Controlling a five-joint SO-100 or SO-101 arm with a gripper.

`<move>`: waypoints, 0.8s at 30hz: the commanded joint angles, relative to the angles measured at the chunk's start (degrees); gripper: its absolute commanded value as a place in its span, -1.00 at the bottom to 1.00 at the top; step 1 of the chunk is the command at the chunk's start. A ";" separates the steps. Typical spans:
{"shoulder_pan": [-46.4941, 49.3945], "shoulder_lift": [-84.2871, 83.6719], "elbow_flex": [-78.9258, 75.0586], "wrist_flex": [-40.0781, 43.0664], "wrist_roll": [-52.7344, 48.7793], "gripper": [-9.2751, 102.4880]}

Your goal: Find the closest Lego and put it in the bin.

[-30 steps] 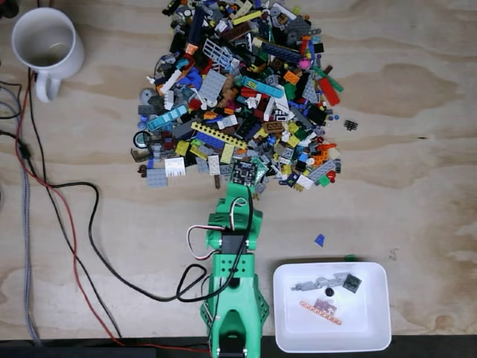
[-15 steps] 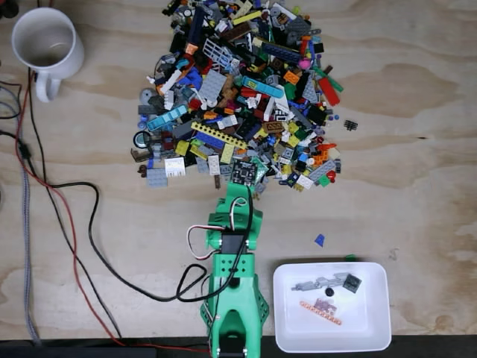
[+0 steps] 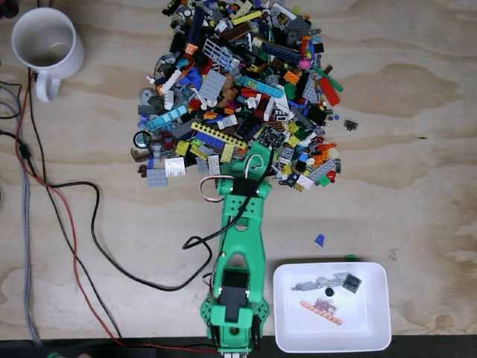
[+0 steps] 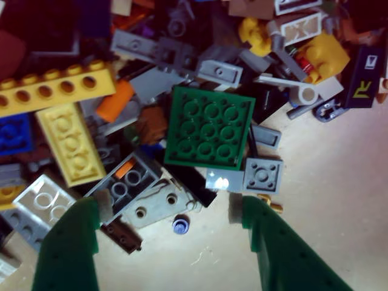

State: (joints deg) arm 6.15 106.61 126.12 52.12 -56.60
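Gripper [image 4: 167,221] hung with jaws spread over the Lego pile's [image 3: 238,97] near edge, mid-desk, grasping nothing. Nearest piece, a small blue round stud [image 4: 180,226], looked light, rigid and slippery; best pinched across its sides.

The green arm [image 3: 240,246] stretches straight up the fixed view; its hand [image 4: 167,212] hangs with fingers [image 4: 70,242] spread wide, holding nothing.

Bare plywood table [image 3: 417,186] lies open right of the dense Lego pile [image 3: 238,89]; cables [image 3: 59,224] clutter the left, the white bin [image 3: 332,339] near right.
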 commanded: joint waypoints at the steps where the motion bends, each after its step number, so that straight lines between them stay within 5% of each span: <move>1: 3.87 -5.45 -6.86 -1.76 3.78 -0.32; 24: 4.39 -14.77 -10.63 -6.68 5.98 -0.58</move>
State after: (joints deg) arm 11.51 91.23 119.00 46.05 -51.06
